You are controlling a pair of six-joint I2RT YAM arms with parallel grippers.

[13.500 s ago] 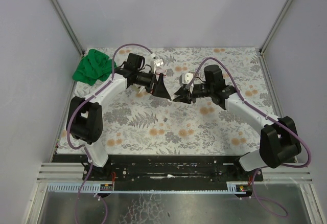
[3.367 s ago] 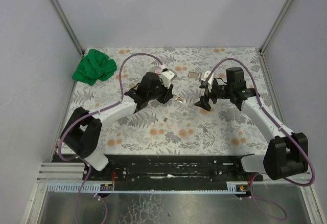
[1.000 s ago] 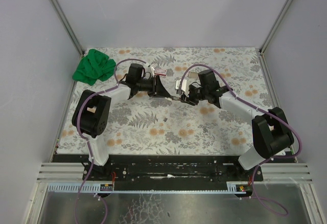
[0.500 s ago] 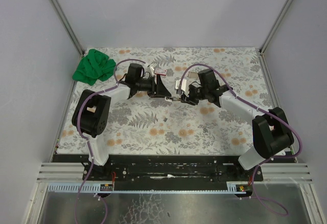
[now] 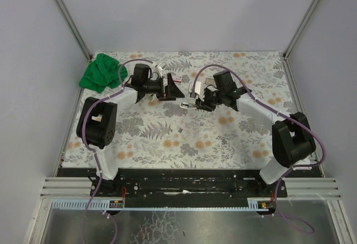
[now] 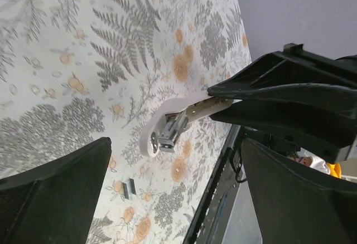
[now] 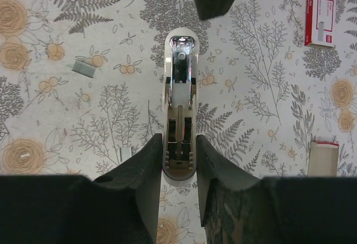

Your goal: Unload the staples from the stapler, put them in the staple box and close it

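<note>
- R gripper [image 7: 178,163] clamped open white stapler [image 7: 179,82] by its rear, over mid-worktop.
- L gripper [image 5: 169,87] gaped wide, held nothing, near stapler's tip.
- Staples [image 7: 83,69]: short grey strip lay on worktop, apart from stapler, toward near edge.
- Green cloth [image 5: 101,72] sat at far-left corner.

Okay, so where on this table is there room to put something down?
The widest bare stretch of table is front middle, between the grippers and the near edge; the back right corner is also bare. The middle is crowded: the open left gripper, the right gripper holding the stapler, a box and loose staples. A green cloth takes the back left corner.
</note>
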